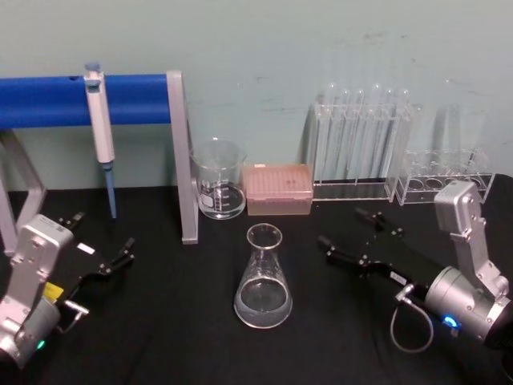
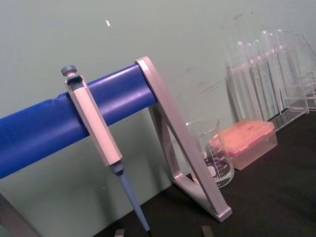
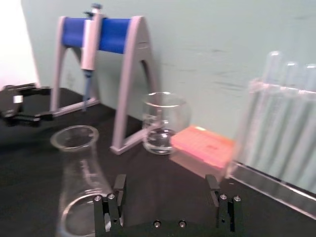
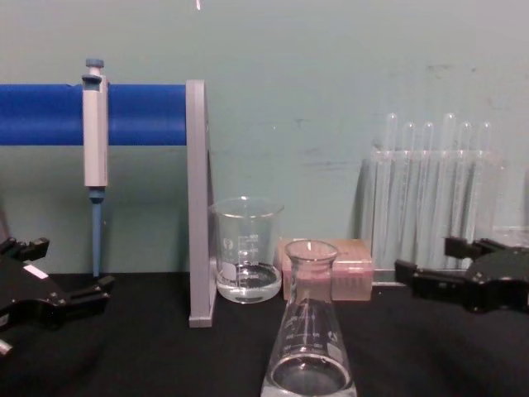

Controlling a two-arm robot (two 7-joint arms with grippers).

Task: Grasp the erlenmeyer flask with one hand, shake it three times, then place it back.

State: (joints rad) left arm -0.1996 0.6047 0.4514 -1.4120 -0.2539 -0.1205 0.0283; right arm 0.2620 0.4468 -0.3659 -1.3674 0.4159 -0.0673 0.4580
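Note:
The clear erlenmeyer flask [image 1: 263, 281] stands upright on the black table in the middle, with a little clear liquid in its wide base; it also shows in the chest view [image 4: 310, 347] and the right wrist view [image 3: 81, 182]. My right gripper [image 1: 345, 228] is open, to the right of the flask and a little behind it, apart from it, fingers pointing left. In the right wrist view this gripper [image 3: 166, 190] has the flask just off its one finger. My left gripper [image 1: 103, 233] rests open at the table's left, far from the flask.
Behind the flask stand a glass beaker [image 1: 218, 180] with some liquid and a pink tip box [image 1: 277, 188]. A rack of test tubes [image 1: 361, 144] and a low rack [image 1: 445, 176] stand at the back right. A pipette [image 1: 100, 128] hangs on the blue-barred stand [image 1: 180, 160] at the back left.

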